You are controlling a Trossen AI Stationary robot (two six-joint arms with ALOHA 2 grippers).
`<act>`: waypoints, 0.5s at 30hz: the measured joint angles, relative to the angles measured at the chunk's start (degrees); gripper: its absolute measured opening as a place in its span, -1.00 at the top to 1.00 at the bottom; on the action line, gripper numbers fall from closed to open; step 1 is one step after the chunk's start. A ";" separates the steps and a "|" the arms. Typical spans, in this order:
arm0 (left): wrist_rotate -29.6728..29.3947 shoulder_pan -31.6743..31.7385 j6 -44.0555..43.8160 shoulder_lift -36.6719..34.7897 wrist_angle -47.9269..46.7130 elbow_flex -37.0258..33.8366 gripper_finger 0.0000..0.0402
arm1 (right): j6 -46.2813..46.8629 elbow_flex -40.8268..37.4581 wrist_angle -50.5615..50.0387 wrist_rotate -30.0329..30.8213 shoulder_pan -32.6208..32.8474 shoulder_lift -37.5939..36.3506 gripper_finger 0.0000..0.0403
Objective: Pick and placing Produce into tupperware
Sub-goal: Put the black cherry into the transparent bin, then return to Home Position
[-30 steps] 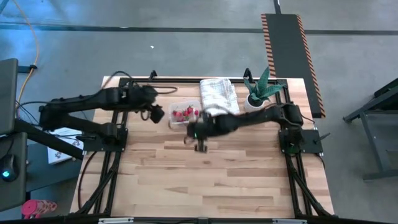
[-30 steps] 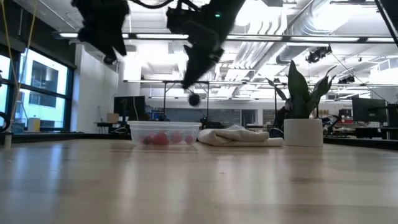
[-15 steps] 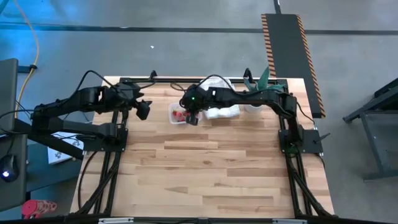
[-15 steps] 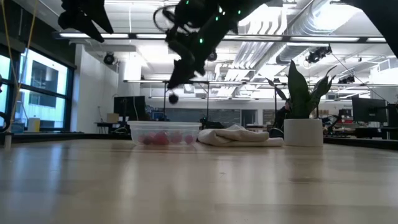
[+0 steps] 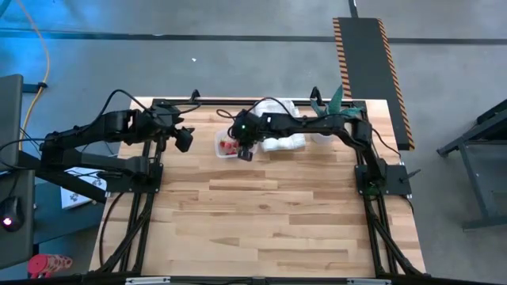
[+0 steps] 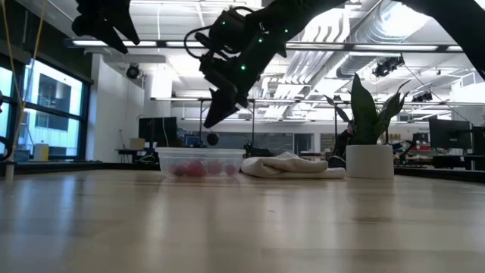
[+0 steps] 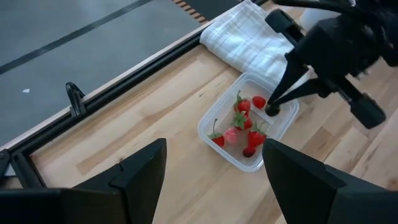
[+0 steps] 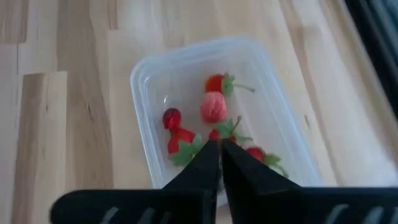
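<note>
The clear tupperware tub (image 5: 228,146) sits at the far middle of the table and holds several red berries, a pink one (image 8: 213,107) and a dark one (image 8: 171,117). My right gripper (image 5: 244,152) hangs over the tub's right end, shut on a dark berry (image 6: 213,139) that sits a little above the rim (image 6: 201,151). In the right wrist view its fingers (image 8: 219,144) hide that berry. My left gripper (image 5: 182,138) is raised left of the tub, open and empty, with its fingers (image 7: 211,180) spread wide. My right gripper pinches the small dark berry (image 7: 272,111) between its two fingertips (image 6: 217,121). The fingers come from above at a slant. The berry hangs at their free ends, lifted clear, over the tub's inside near its right end.
A white folded towel (image 5: 279,120) lies just right of the tub, touching it in the low view (image 6: 288,164). A green plant in a white pot (image 5: 329,119) stands at the far right. Bare wood (image 5: 269,214) stretches toward the near edge.
My right gripper carried the dark berry from the table's middle toward the far edge until it was over the tub, then came down closer to the rim, staying shut. My left gripper drew back a little toward the table's left, away from the tub.
</note>
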 joint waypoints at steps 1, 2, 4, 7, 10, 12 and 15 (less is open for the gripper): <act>0.00 0.00 -0.02 0.02 0.00 0.00 -0.27 | 0.68 0.00 -0.50 -0.90 -0.32 -0.02 0.93; 0.00 0.00 -0.02 0.00 0.00 0.00 -0.27 | 1.18 0.00 -0.91 -1.38 -0.56 -0.03 0.88; 0.00 0.00 -0.05 0.00 0.00 0.00 -0.27 | 1.48 0.00 -1.34 -1.46 -0.80 -0.03 0.77; 0.00 0.00 -0.05 0.00 0.00 0.00 -0.27 | 1.51 0.00 -1.33 -0.82 -0.80 -0.03 0.58; 0.00 0.00 -0.02 0.00 0.00 0.00 -0.27 | 2.46 0.00 -1.34 -0.77 -0.71 -0.22 0.41; -0.07 0.00 0.38 0.00 0.01 -0.01 -0.27 | 3.85 0.00 -1.17 -1.78 -0.63 -1.03 0.34; -0.42 0.00 2.14 -0.54 2.28 -1.77 -0.27 | 5.05 0.00 -0.68 -3.45 -0.25 -4.08 0.32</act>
